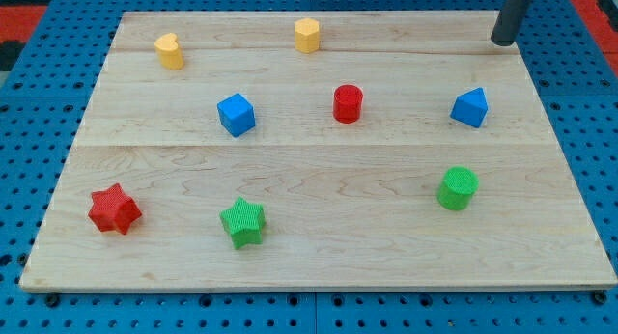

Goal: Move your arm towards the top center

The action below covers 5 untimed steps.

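My tip (502, 41) rests at the top right corner of the wooden board (319, 266), the dark rod rising out of the view's top edge. It touches no block. The nearest block is a blue triangular block (470, 107), below and a little left of the tip. A yellow hexagonal block (307, 35) sits at the top center, far to the tip's left. A red cylinder (348, 103) stands near the board's middle.
A yellow rounded block (170, 51) sits at the top left. A blue cube (236, 114) lies left of center. A red star (114, 209) and a green star (242, 223) lie at the bottom left. A green cylinder (457, 188) stands at the lower right.
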Available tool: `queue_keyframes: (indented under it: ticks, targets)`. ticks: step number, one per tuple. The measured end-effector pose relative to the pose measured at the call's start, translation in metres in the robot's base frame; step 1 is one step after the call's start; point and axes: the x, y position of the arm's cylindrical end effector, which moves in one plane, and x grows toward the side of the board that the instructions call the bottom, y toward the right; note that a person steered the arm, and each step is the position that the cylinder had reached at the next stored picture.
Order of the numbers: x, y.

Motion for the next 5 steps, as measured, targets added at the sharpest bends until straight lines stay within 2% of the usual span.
queue_keyframes:
  ticks: [1,2,3,4,5]
  targets:
    - [-0.006,-0.002]
    - [-0.015,-0.033]
    - [-0.036,-0.159]
    - [-0.043,-0.256]
    - [0.009,-0.261]
